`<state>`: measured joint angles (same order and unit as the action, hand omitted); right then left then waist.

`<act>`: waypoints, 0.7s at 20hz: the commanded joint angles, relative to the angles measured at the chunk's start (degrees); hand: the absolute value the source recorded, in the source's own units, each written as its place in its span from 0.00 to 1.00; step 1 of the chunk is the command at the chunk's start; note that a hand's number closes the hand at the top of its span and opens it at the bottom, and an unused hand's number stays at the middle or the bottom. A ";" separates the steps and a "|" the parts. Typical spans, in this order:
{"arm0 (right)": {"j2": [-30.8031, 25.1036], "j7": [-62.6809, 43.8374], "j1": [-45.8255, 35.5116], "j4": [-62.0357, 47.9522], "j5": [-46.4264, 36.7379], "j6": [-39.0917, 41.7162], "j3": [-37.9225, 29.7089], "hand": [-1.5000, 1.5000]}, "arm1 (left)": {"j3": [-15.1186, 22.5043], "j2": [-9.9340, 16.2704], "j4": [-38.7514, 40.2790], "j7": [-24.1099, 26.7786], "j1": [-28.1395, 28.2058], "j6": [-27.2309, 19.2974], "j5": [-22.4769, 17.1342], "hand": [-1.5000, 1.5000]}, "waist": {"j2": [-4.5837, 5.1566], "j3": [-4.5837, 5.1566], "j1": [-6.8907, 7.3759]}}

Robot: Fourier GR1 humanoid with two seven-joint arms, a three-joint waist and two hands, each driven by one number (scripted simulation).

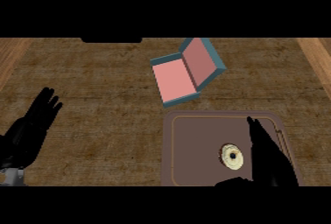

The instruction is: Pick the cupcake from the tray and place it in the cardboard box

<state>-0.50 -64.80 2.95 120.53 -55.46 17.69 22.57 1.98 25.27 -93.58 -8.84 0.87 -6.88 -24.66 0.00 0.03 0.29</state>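
A small cupcake [231, 156] with a pale frosted top sits on the brown tray [194, 148] at the lower right of the counter. My right hand [266, 153] hovers over the tray just right of the cupcake, fingers straight and pointing away from me, thumb low near the tray's front edge; it holds nothing. The box [184, 74], teal outside and pink inside, lies open beyond the tray with its lid tipped up to the right. My left hand [29, 127] rests open at the left edge, fingers up.
The brown counter top [97, 87] stretches between the left hand and the tray. Lighter wooden strips [318, 57] run along the far left and right sides. A dark object [111, 40] shows at the counter's far edge.
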 commanded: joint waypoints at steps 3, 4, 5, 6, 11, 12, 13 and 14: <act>0.47 -9.76 -3.48 -4.04 -1.54 2.07 2.07 0.00 | -1.98 0.38 -0.54 -1.76 -0.60 1.03 0.22 0.50 | 0.01 0.00 0.04; 0.47 -11.63 -4.67 -3.02 -1.11 4.27 2.27 0.00 | -1.41 -0.16 1.48 -1.01 -1.89 1.45 0.90 0.50 | 0.05 0.02 -0.14; 0.47 -8.88 -2.95 -4.00 -0.67 3.17 0.66 0.00 | -1.08 -0.61 0.40 -2.54 -1.32 0.99 0.69 0.50 | 0.02 -0.01 -0.18; 0.47 -8.12 -5.44 -3.28 1.16 7.72 -4.36 0.00 | -1.15 -1.36 3.86 -0.08 -3.60 1.64 1.30 0.50 | 0.15 0.02 -0.45; 0.47 -9.70 -8.18 -7.68 2.35 6.01 -4.45 0.00 | -2.80 -0.10 2.10 -0.92 -1.53 2.78 1.55 0.50 | 0.06 0.00 -0.02; 0.47 -8.02 -3.61 -7.09 -0.29 3.72 -1.19 0.00 | 0.35 -3.35 0.53 -3.07 -3.25 -1.65 4.02 0.50 | -0.02 -0.03 -0.45; 0.47 -8.61 -8.19 -11.19 1.52 2.39 -3.42 0.00 | -1.94 -1.40 2.02 -1.47 -2.40 2.99 1.59 0.50 | 0.07 -0.01 -0.01; 0.47 -10.97 -9.20 -12.54 1.16 1.24 -1.57 0.00 | -2.56 -1.32 0.17 -0.90 0.51 3.44 0.84 0.50 | 0.03 0.00 0.43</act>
<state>-0.50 -64.31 -2.34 111.84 -54.90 18.57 19.96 0.27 23.99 -92.50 -10.09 -0.47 -4.82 -23.23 0.03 0.03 0.30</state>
